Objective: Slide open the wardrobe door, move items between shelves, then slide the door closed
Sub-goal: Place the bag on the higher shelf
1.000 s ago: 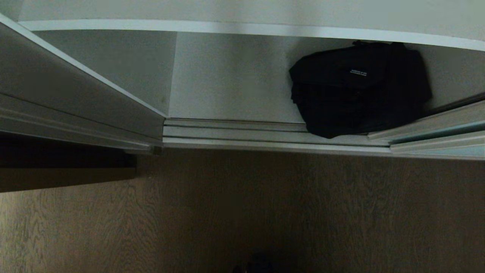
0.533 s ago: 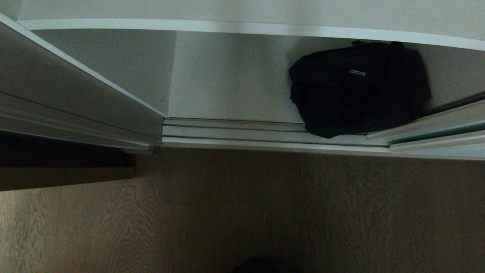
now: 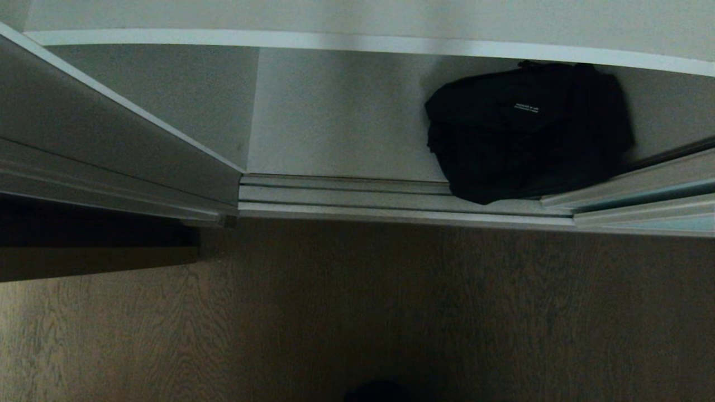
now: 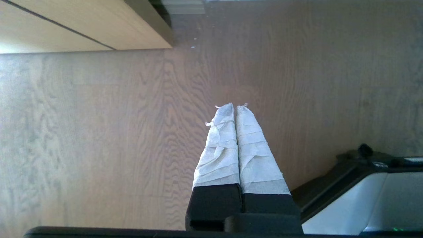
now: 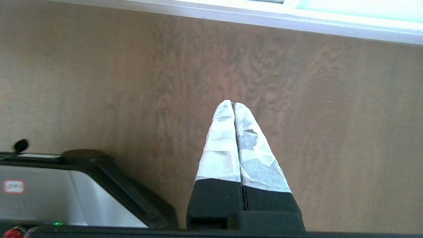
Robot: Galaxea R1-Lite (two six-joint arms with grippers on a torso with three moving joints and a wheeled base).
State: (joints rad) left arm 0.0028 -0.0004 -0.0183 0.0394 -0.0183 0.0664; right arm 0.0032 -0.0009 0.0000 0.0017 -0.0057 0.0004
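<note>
Where the wardrobe stands open, the black bag [image 3: 528, 131] lies on the lower shelf [image 3: 335, 128] at its right end, its long axis running along the shelf's front edge and its lettered flap turned up and toward the front; its lower corner overhangs the grey floor track [image 3: 346, 198], touching it. It is a soft, lumpy, matt-black fabric bag with small white lettering near its upper middle. Just to its right, the sliding wardrobe door [image 3: 642, 204], a pale aqua panel in a thin silver frame, shows only at the right edge of the head view, and part of the bag's right side is hidden behind that frame. An upper shelf [image 3: 357, 42] with a white front edge crosses above the bag. Compared with the earlier head frames, the bag, door and shelves lie as before; only a slight shift of the whole picture is seen. Neither arm enters the head view. Each wrist view shows its own tool over the dark wood floor [image 4: 99, 115]: left tool [image 4: 235, 106] closed and empty, tape-wrapped fingers [image 4: 221, 145] pressed together; right tool [image 5: 231, 103] likewise closed and empty.
</note>
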